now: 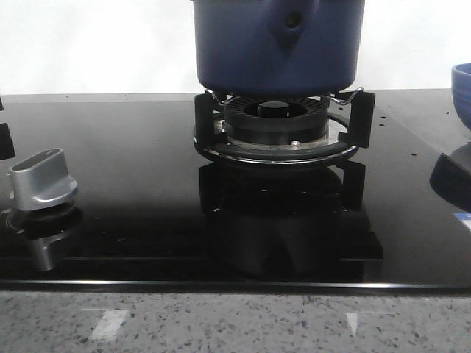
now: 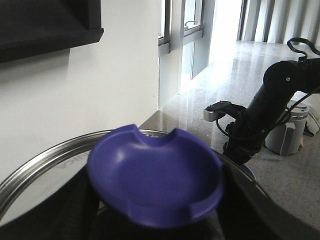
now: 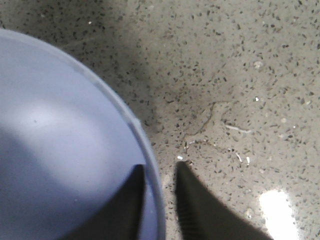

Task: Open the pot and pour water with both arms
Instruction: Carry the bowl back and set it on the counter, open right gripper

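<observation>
No readable text, label, brand, number or sign appears in any view: the pot [image 1: 278, 44], the silver stove knob [image 1: 43, 177] and the glossy black cooktop [image 1: 125, 147] all show plain, unmarked surfaces.

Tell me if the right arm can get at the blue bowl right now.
Probably yes: the right gripper straddles the blue bowl at its rim, one finger inside, one outside, with nothing else between.

Black arm [image 2: 270, 100], looped cables; dark tapered claw [image 3: 160, 205].
</observation>
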{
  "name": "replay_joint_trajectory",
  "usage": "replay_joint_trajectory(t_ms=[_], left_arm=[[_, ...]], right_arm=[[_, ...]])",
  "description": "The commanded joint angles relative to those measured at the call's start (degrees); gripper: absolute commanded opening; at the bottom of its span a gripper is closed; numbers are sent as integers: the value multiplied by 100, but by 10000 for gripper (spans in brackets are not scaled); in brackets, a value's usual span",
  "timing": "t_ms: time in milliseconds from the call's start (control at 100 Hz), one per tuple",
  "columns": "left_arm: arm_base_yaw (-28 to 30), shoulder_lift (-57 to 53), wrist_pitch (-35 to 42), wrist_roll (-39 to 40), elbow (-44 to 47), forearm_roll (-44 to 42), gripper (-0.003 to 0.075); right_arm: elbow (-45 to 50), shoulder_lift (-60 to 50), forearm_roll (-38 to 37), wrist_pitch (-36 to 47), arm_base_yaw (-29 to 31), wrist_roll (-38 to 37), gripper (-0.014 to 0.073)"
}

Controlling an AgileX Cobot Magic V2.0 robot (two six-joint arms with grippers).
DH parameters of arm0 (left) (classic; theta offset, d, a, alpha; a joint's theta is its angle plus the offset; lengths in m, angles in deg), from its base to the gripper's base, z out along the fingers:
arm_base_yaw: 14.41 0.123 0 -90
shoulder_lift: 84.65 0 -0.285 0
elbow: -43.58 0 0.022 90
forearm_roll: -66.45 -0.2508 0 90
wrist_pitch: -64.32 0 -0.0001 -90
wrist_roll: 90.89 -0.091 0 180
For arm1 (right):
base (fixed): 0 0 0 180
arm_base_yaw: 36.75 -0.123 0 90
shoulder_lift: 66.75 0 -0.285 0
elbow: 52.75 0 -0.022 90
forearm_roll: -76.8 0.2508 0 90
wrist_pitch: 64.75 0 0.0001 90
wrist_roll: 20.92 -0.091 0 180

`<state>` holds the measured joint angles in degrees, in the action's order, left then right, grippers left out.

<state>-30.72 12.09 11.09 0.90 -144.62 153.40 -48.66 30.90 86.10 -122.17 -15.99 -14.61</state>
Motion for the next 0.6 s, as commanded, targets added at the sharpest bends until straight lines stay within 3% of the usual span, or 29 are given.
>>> replay_joint_trajectory(t_ms=[0,100,590], left_arm=[[-58,-224,6,-15,-230,584,266],[-116,-130,-17,-15,-230,599,266],[-767,622,66,-532,-230,625,266]], right_arm=[[-239,-316,13,167,32,39,353],[-372,-476,65,62,32,39,472],[-659,-2072,152,-153,32,39,465]])
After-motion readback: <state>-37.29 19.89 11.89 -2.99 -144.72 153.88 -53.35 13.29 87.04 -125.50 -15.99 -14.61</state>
